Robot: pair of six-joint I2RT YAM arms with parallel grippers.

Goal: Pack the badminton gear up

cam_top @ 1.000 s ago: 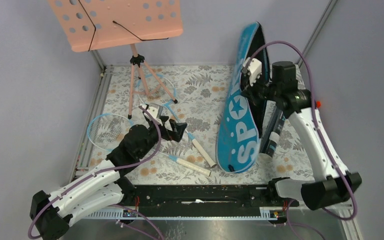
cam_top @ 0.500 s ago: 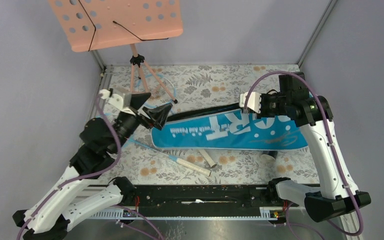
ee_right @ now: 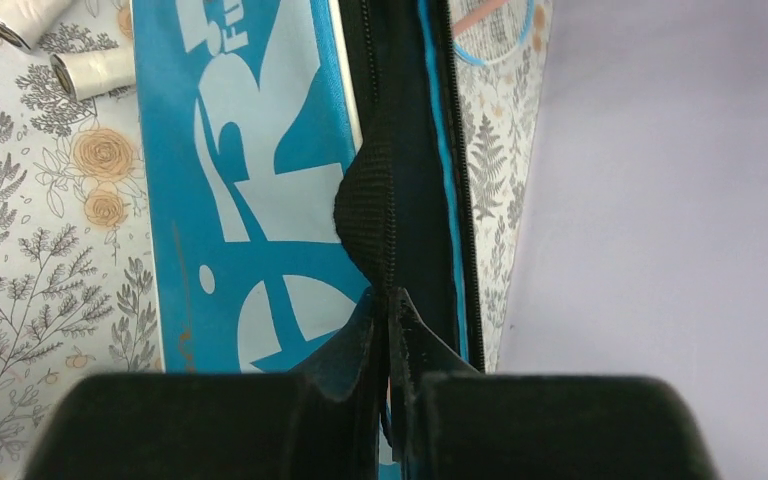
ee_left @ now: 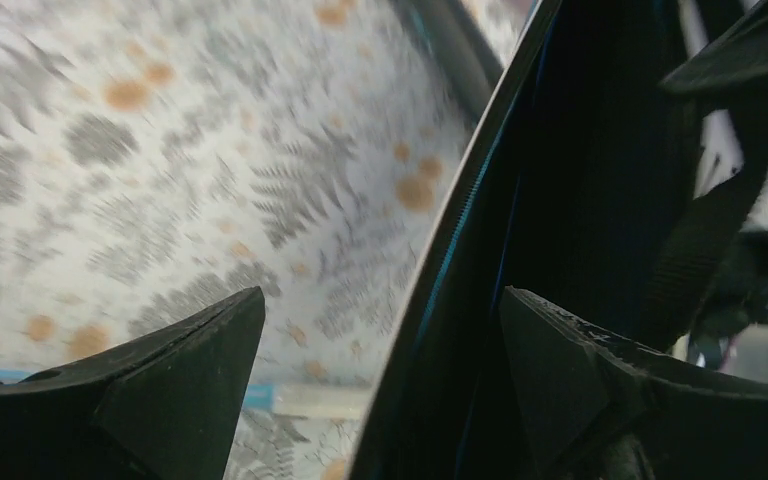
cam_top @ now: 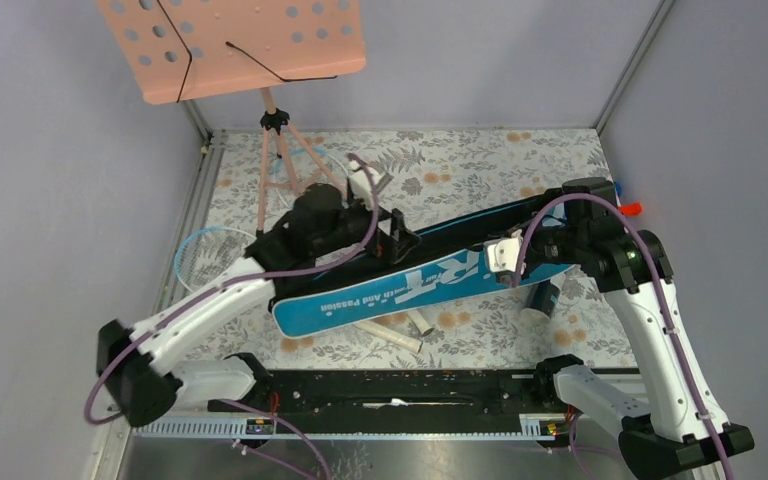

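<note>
Currently the right gripper (ee_right: 392,300) is clamped on the black zipper edge of the blue bag (cam_top: 410,285). The left gripper (ee_left: 380,300) stands fully open, with the bag's dark rim passing between its fingers. The bag spans the table (cam_top: 460,160) diagonally. Cream racket handles (cam_top: 405,330) show at its near edge, and the dark tube (cam_top: 543,297) is beside its right end.
</note>
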